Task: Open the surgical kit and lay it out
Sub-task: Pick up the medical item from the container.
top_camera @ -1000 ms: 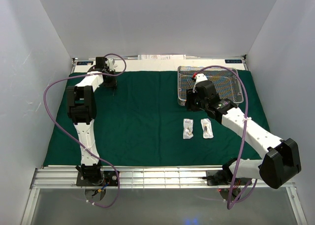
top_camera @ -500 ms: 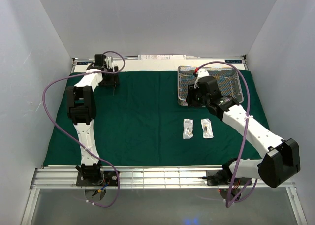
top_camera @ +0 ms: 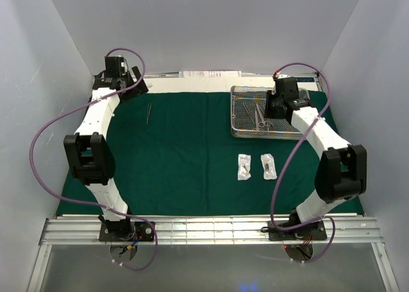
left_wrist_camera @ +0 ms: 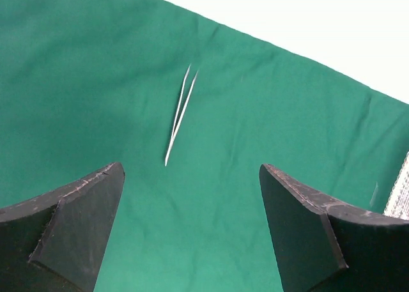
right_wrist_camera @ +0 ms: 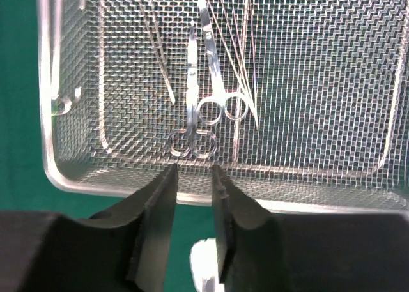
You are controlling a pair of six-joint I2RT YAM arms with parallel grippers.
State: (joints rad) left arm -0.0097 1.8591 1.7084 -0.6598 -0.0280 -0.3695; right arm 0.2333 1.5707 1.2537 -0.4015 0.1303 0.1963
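The forceps [top_camera: 148, 113] are laid flat on the green cloth [top_camera: 185, 158], in its far left part. Their long side runs from near to far and is tipped only a little. In the left wrist view, the two thin tips are seen spread at the far end, and the joined end is turned toward the camera.

Two pairs of scissors [right_wrist_camera: 192, 75] are laid side by side in the wire tray [top_camera: 245, 124], at the far right of the cloth. In the right wrist view, their blades are pointed up and their ring handles down. A small packet [top_camera: 244, 167] and a second packet [top_camera: 268, 166] are laid side by side, nearer than the tray.

One second ago, the left end effector [left_wrist_camera: 190, 170] was held down at the spot where the forceps now lie. It has since been lifted and drawn back toward the far left corner. The right arm was held over the tray's near left corner before and has since moved toward the far right.

The left end effector is spread wide, and nothing is held or touched. The right end effector [right_wrist_camera: 192, 177] is nearly pressed together, with a thin gap left. Nothing is pinched in it. It is held just beside the scissor rings, over the tray's rim.
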